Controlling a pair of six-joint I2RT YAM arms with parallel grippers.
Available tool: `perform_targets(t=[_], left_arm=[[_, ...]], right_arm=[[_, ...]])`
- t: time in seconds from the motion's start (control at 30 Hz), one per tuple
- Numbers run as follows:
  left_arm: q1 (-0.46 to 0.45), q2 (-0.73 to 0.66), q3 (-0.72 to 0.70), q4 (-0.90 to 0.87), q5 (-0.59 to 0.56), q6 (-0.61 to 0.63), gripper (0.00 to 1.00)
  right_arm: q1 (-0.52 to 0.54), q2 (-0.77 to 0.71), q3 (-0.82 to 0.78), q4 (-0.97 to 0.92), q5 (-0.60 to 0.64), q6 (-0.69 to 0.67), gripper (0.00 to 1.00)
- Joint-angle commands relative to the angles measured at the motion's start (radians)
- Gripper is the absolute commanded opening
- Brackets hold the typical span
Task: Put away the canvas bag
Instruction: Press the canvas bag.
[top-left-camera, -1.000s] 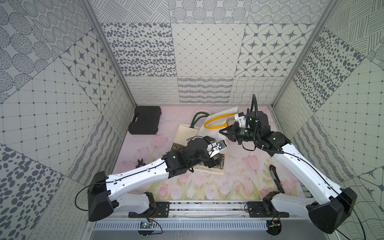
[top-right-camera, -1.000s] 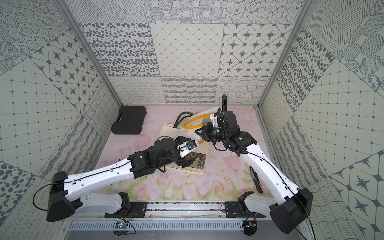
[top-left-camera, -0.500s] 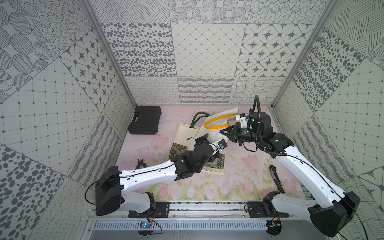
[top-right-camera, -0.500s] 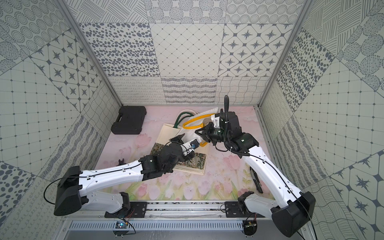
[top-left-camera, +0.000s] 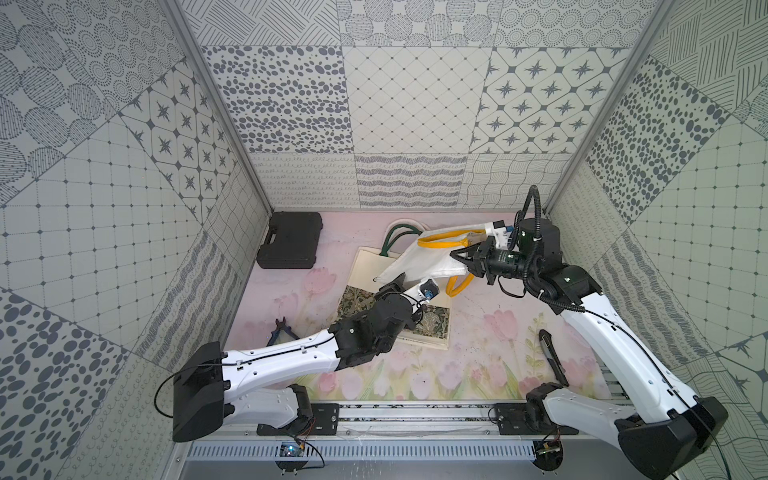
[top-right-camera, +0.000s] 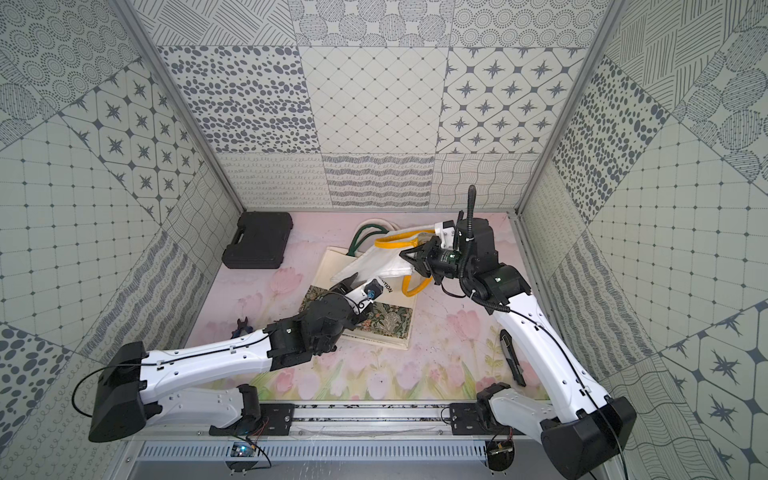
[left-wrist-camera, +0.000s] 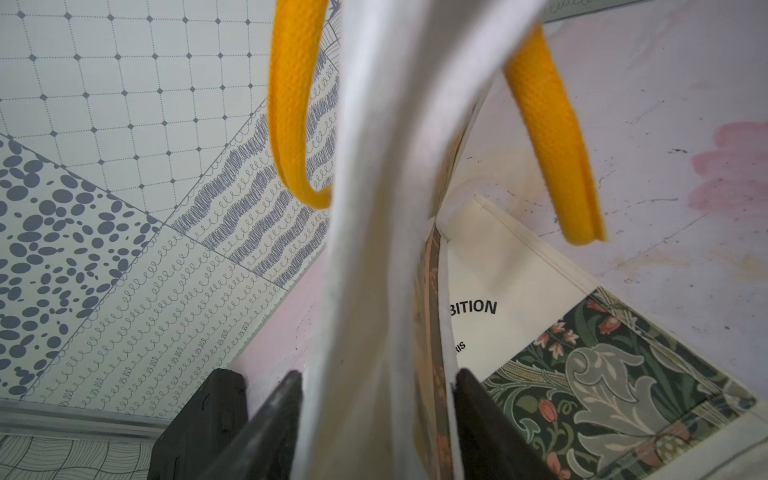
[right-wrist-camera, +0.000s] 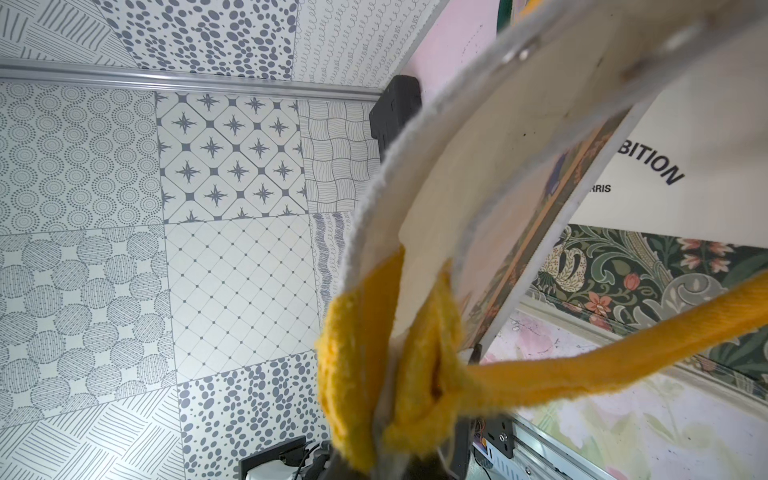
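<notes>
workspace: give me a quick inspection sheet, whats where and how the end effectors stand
surface: floral mat, scuffed
job's things: bag held off the mat, partly over the tote
clutter: tote flat on the mat; case in the far left corner; pliers; black tool by the right arm
end effectors: right end effector shut on bag at its rim; left end effector straddles its lower edge, grip unclear
cables: hose looped over the right wrist; cable loop at the left base
surroundings: patterned walls on three sides

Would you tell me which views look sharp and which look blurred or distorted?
Both top views: evenly lit, sharp, wide-angle. Left wrist: white bag blurred up close, printed tote crisp. Right wrist: yellow handle blurred, bag rim smeared.
</notes>
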Motion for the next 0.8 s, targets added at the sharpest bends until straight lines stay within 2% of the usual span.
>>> perform_targets(t=[0.0,0.03,0.07,0.1,0.13,0.17,0.2,0.23,0.3,0.33,0.37,0.4,0.43,0.47,0.53,0.57,0.63,0.73,0.77], left_arm=[[0.004,-0.033,-0.028,0.011,0.005,-0.088,0.0],[0.009,-0.038,-0.027,-0.011,0.021,-0.106,0.18],[0.013,-0.043,-0.029,-0.022,0.03,-0.119,0.43],[0.014,-0.047,-0.031,-0.026,0.037,-0.124,0.56],[0.018,-0.05,-0.034,-0.032,0.04,-0.127,0.52],[0.02,-0.051,-0.034,-0.04,0.044,-0.13,0.35],[0.019,-0.054,-0.037,-0.043,0.04,-0.132,0.05],[0.021,-0.056,-0.038,-0.041,0.033,-0.133,0.0],[0.023,-0.065,-0.043,-0.043,0.046,-0.137,0.0],[0.027,-0.068,-0.041,-0.056,0.062,-0.143,0.12],[0.029,-0.07,-0.039,-0.063,0.071,-0.151,0.41],[0.033,-0.071,-0.042,-0.064,0.072,-0.158,0.64],[0.035,-0.07,-0.042,-0.07,0.077,-0.161,0.61],[0.039,-0.069,-0.039,-0.081,0.09,-0.163,0.47],[0.041,-0.067,-0.04,-0.086,0.095,-0.166,0.04],[0.044,-0.066,-0.041,-0.088,0.094,-0.17,0.0],[0.05,-0.069,-0.042,-0.095,0.108,-0.18,0.0],[0.059,-0.076,-0.045,-0.104,0.135,-0.201,0.54],[0.062,-0.077,-0.047,-0.106,0.144,-0.203,0.53]], right_arm=[[-0.01,-0.037,0.05,0.129,-0.046,0.032,0.0],[-0.012,-0.038,0.052,0.13,-0.048,0.034,0.0],[-0.012,-0.037,0.053,0.13,-0.047,0.037,0.0],[-0.012,-0.039,0.052,0.134,-0.047,0.041,0.0],[-0.012,-0.04,0.049,0.141,-0.051,0.047,0.0],[-0.012,-0.041,0.047,0.146,-0.052,0.051,0.0],[-0.012,-0.044,0.046,0.148,-0.052,0.053,0.0],[-0.013,-0.048,0.047,0.146,-0.051,0.053,0.0],[-0.013,-0.052,0.051,0.142,-0.052,0.049,0.0],[-0.013,-0.05,0.052,0.139,-0.053,0.048,0.0],[-0.013,-0.052,0.052,0.138,-0.055,0.048,0.0],[-0.013,-0.053,0.052,0.138,-0.057,0.048,0.0],[-0.013,-0.055,0.052,0.138,-0.058,0.048,0.0],[-0.013,-0.056,0.052,0.138,-0.059,0.047,0.0],[-0.013,-0.059,0.053,0.136,-0.059,0.048,0.0],[-0.013,-0.06,0.056,0.134,-0.061,0.048,0.0],[-0.013,-0.062,0.066,0.125,-0.065,0.043,0.0],[-0.013,-0.068,0.074,0.117,-0.07,0.039,0.0],[-0.013,-0.07,0.077,0.114,-0.072,0.039,0.0]])
